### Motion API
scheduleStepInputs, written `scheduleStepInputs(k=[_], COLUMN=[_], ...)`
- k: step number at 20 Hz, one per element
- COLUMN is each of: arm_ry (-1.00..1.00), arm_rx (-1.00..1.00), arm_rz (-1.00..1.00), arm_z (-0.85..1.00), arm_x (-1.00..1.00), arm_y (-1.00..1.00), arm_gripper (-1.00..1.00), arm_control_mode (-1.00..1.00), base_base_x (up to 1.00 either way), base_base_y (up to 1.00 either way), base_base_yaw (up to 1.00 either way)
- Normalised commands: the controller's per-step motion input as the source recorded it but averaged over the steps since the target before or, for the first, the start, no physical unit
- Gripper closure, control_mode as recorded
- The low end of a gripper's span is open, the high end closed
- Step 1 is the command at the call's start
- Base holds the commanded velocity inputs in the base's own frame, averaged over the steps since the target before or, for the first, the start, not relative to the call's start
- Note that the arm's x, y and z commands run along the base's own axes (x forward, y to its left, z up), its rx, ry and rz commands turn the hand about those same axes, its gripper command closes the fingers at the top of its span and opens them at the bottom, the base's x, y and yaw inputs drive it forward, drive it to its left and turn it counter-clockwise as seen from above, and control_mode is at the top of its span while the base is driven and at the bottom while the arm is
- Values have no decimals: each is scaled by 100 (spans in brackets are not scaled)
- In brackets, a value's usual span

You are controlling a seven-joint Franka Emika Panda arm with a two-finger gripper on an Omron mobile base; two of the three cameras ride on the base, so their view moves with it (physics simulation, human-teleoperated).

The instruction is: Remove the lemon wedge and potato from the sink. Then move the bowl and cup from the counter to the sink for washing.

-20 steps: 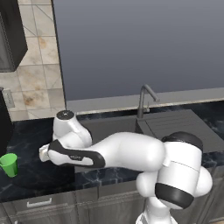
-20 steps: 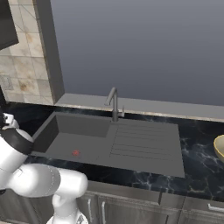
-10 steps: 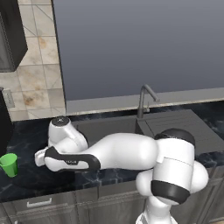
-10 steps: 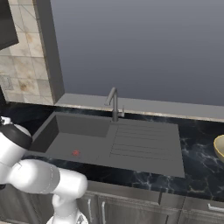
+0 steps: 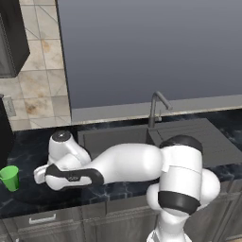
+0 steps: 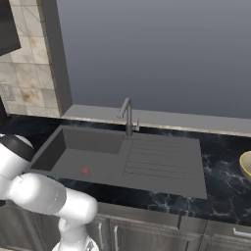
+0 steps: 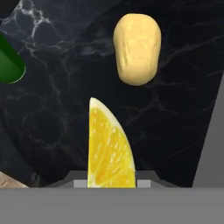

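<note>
1. The arm was slung low and far out to its left over the black marble bench [image 5: 28,198], well clear of the sink [image 6: 117,162].
2. In the hand view the lemon wedge [image 7: 108,146] sat right at the hand [image 7: 111,183]. Its wide end was down between the two dark tips and its pointed end stuck away from the hand, cut face toward the camera.
3. So the hand was clamped on the lemon wedge, tips only part-way together with the wedge filling the gap.
4. The potato [image 7: 137,48] was lying on the bench, past the wedge's point and a little to the right in the hand view. It was near the wedge but not touching it.
5. The cup [image 5: 10,178] stood upright on the bench, off to the arm's left in the left base view and apart from it. In the hand view a bit of its green showed at the left edge.
6. The sink basin was bare, just the red drain [image 6: 85,171] on the bottom, with the faucet [image 6: 126,114] behind and the ribbed drainboard [image 6: 157,162] beside the basin.
7. The bowl [image 6: 246,164] was poking in at the right edge of the right base view, on the bench and well apart from the sink.
</note>
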Motion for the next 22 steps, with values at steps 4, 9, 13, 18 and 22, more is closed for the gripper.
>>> scheduleStepInputs(k=[4, 9, 13, 18, 22], arm_ry=[0, 0, 0, 0, 0], arm_rx=[0, 0, 0, 0, 0], arm_rz=[0, 0, 0, 0, 0], arm_z=[-17, -17, -15, -14, -13], arm_x=[0, 0, 0, 0, 0], arm_y=[15, 9, 3, 0, 0], arm_gripper=[100, 100, 100, 100, 100], arm_control_mode=[-100, -100, -100, -100, -100], base_base_x=[0, 0, 0, 0, 0], base_base_y=[0, 0, 0, 0, 0], base_base_yaw=[0, 0, 0, 0, 0])
